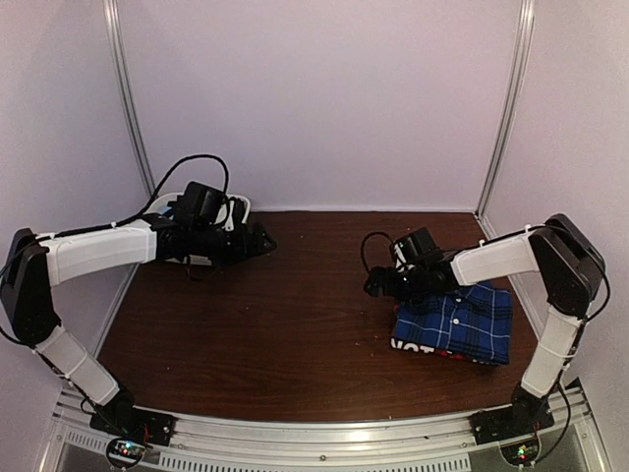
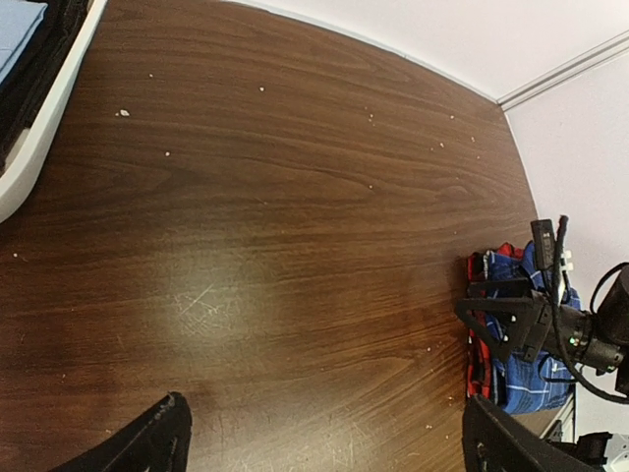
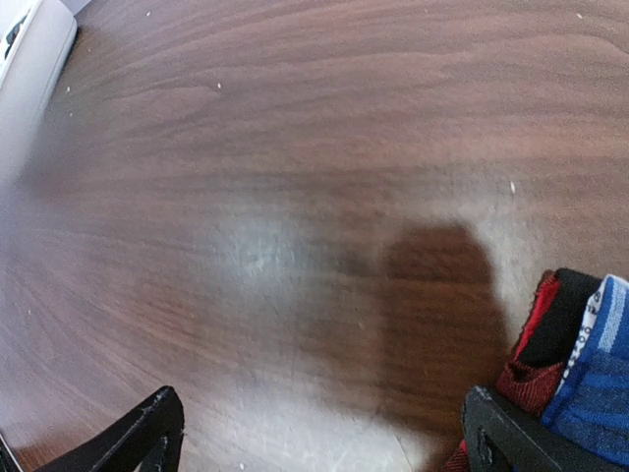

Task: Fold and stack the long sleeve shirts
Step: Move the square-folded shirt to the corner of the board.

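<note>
The dark blue plaid shirt (image 1: 460,322) lies folded at the right of the table, on top of the folded red-and-black shirt (image 1: 444,352), whose edge shows under it. Both show in the left wrist view, the blue shirt (image 2: 523,379) over the red one (image 2: 479,354), and at the right wrist view's lower right, blue (image 3: 601,388) over red (image 3: 531,374). My right gripper (image 1: 377,282) is open and empty just left of the stack. My left gripper (image 1: 263,239) is open and empty over the far left of the table.
A white bin (image 1: 234,208) stands at the far left behind the left arm; its rim shows in the left wrist view (image 2: 39,128) with light blue cloth (image 2: 15,39) and a black garment inside. Walls close in the back and sides.
</note>
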